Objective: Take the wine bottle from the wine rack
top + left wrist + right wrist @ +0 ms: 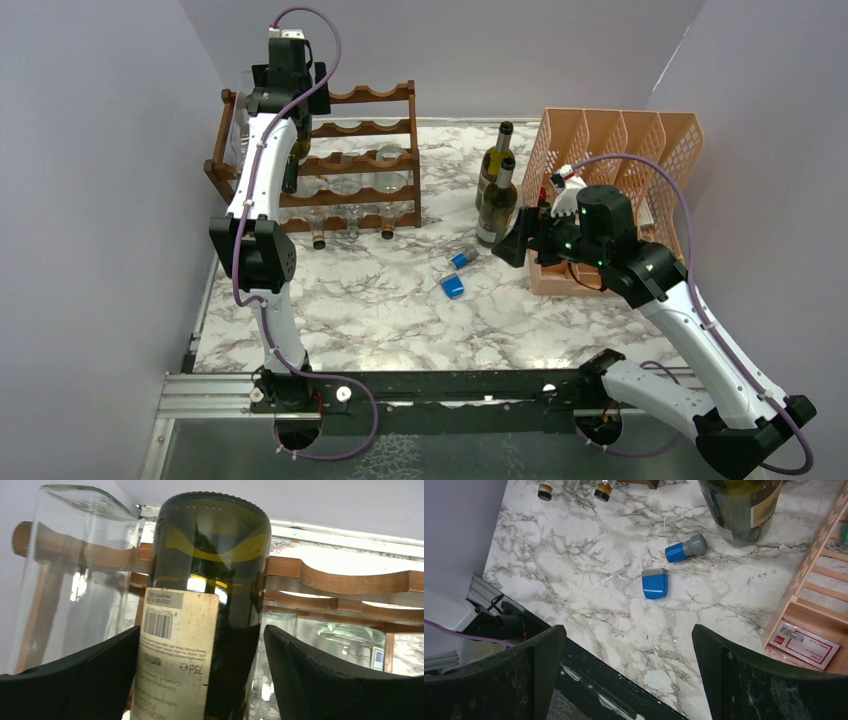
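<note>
The dark reddish-brown wine rack (365, 95) stands at the back left and holds several bottles. In the left wrist view a dark green wine bottle (210, 555) with a cream label lies on the rack's top wavy rail (340, 580), its base toward the back wall. My left gripper (201, 630) is open around this bottle: the left finger is against the label and the right finger stands a little off the glass. In the top view the left arm (290, 140) hides most of that bottle. My right gripper (515, 245) is open and empty above the table.
A clear bottle (75, 580) lies left of the green one. Two wine bottles (497, 190) stand by the peach lattice organizer (620, 150). Two blue caps (655, 584) (684, 550) lie on the marble top. Grey walls close in on both sides.
</note>
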`<action>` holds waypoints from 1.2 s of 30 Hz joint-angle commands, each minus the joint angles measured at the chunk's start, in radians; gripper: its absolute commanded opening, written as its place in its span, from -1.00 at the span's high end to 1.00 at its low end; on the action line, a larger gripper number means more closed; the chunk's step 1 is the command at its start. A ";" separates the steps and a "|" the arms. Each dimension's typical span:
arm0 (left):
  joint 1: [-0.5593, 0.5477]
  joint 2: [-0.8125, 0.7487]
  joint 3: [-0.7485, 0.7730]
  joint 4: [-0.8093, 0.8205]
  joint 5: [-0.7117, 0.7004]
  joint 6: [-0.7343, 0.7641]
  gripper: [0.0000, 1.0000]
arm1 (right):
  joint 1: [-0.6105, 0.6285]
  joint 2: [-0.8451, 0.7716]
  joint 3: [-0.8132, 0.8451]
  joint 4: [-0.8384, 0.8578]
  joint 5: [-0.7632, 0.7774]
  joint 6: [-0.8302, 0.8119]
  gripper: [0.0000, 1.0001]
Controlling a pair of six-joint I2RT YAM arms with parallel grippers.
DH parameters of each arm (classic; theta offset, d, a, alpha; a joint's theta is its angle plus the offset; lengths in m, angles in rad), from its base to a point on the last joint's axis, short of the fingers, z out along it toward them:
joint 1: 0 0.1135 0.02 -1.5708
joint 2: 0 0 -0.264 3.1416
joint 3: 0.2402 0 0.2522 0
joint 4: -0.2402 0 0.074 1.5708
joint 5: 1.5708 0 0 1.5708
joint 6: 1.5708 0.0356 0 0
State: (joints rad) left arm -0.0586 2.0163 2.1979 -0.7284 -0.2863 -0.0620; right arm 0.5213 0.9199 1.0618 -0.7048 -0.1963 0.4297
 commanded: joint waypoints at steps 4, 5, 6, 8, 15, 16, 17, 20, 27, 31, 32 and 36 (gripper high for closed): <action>0.000 0.027 0.038 -0.036 0.065 0.006 -0.95 | -0.007 -0.001 -0.010 0.017 -0.029 0.004 -0.99; 0.000 0.028 0.040 -0.038 0.064 0.006 -0.94 | -0.007 -0.001 -0.011 0.019 -0.030 0.004 -0.99; 0.001 0.030 0.041 -0.038 0.065 0.007 -0.93 | -0.007 -0.001 -0.013 0.020 -0.029 0.003 -0.99; 0.002 0.034 0.047 -0.038 0.065 0.008 -0.87 | -0.007 0.002 -0.013 0.022 -0.029 0.003 -0.99; 0.002 0.027 0.059 -0.046 0.083 -0.002 -0.60 | -0.007 0.005 -0.013 0.027 -0.033 0.002 -0.99; 0.002 0.022 0.058 -0.046 0.084 -0.005 -0.55 | -0.007 0.006 -0.013 0.027 -0.033 0.002 -0.99; 0.002 0.018 0.057 -0.046 0.086 -0.008 -0.48 | -0.007 0.006 -0.013 0.027 -0.032 0.001 -0.99; 0.002 0.001 0.061 -0.047 0.098 -0.019 -0.33 | -0.008 0.005 -0.016 0.030 -0.033 0.001 -0.99; 0.002 -0.045 0.091 -0.048 0.095 -0.035 -0.05 | -0.007 0.013 -0.010 0.040 -0.026 -0.028 -0.99; 0.002 -0.070 0.101 -0.048 0.106 -0.045 0.13 | -0.008 0.011 -0.011 0.061 -0.025 -0.048 -0.99; 0.002 -0.071 0.103 -0.048 0.107 -0.045 0.18 | -0.007 0.013 -0.009 0.065 -0.024 -0.051 -0.99; 0.003 -0.074 0.111 -0.054 0.112 -0.048 0.35 | -0.008 0.020 0.000 0.056 -0.011 -0.062 -0.99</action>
State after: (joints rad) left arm -0.0479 2.0197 2.2425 -0.8139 -0.2237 -0.0872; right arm 0.5213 0.9329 1.0542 -0.6746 -0.2047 0.3946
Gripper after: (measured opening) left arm 0.830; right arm 0.995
